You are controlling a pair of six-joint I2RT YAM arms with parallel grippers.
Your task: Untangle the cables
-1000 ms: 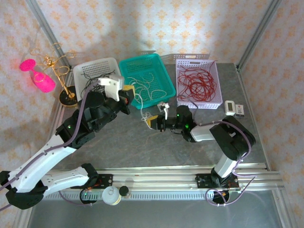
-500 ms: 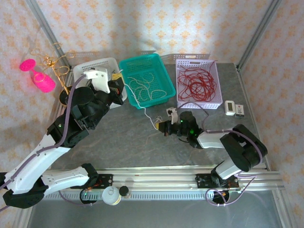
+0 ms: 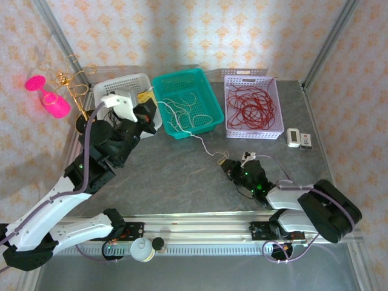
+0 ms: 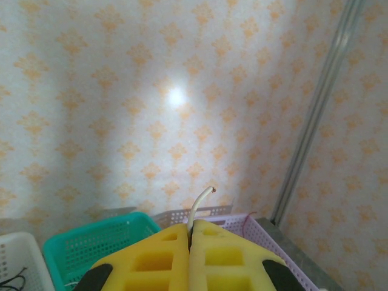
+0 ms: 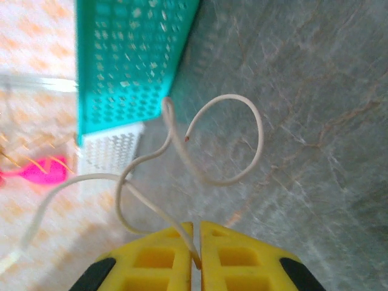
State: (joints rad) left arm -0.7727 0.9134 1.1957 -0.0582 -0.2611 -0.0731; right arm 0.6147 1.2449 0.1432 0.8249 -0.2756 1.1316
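The right gripper (image 3: 230, 170), nearest the rail, sat low over the grey marbled table (image 3: 170, 182). Its yellow pads (image 5: 233, 254) were clamped on a thin white cable (image 5: 233, 176), which entered at the seam between them. Just ahead of the jaws the cable made a loose loop and ended in a free tip.

A second earlier this gripper had been close beside the teal plastic basket (image 3: 179, 76). It had since drawn away to the right, and the white cable (image 3: 205, 145) trailed from its jaws across the table to that basket's near corner. In my judgement, the pull had dragged one strand clear of the white coils left inside.

Farther off, the left gripper (image 3: 145, 99) was clenched on a white cable end (image 4: 200, 203), which stuck up from between its pads. It had lifted toward the far left, above the gap between the white plastic basket (image 3: 121, 80) and the teal one. I could not tell whether both grippers held the same strand.

Beyond and to the right of the right jaws, the red cables (image 3: 248, 106) lay coiled in the lilac basket (image 3: 277, 112). Sorting by colour appeared well advanced.
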